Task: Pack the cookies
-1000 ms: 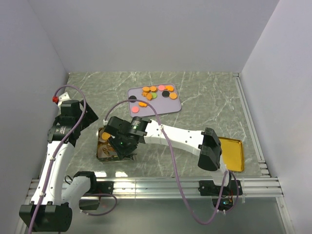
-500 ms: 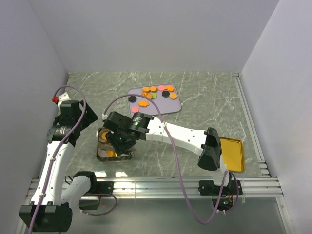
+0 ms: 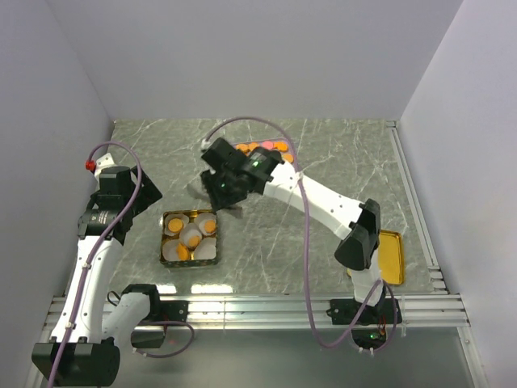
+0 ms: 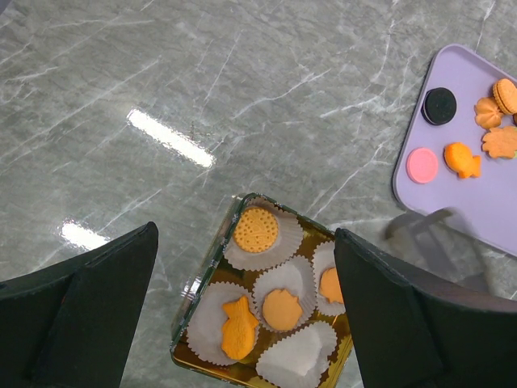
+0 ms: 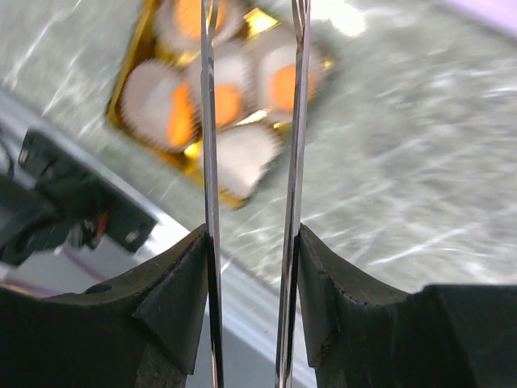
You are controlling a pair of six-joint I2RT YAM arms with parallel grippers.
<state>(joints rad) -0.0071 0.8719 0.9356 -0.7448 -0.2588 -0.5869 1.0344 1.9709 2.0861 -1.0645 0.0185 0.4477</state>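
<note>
We see our left fingers (image 4: 89,307) spread wide above the gold tin (image 4: 202,283) at 8 o'clock on the counter (image 4: 161,81), with cookies (image 4: 257,230) in its paper cups (image 4: 295,360). More lie on the lavender tray (image 4: 485,202) at 12 o'clock. Our right fingers (image 5: 208,162) stand narrowly apart, empty.

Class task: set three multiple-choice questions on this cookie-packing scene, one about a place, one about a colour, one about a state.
1. The tin lies: A on the tray; B on the table, apart from the tray; C under the tray.
2. The tray holding loose cookies is: A green; B white; C purple.
3. The left claw is: A open and empty; B shut on a cookie; C shut on a paper cup.
Answers: 1 B, bare table shows between them; 2 C, purple under the cookies; 3 A, its fingers stand wide apart with nothing between.
</note>
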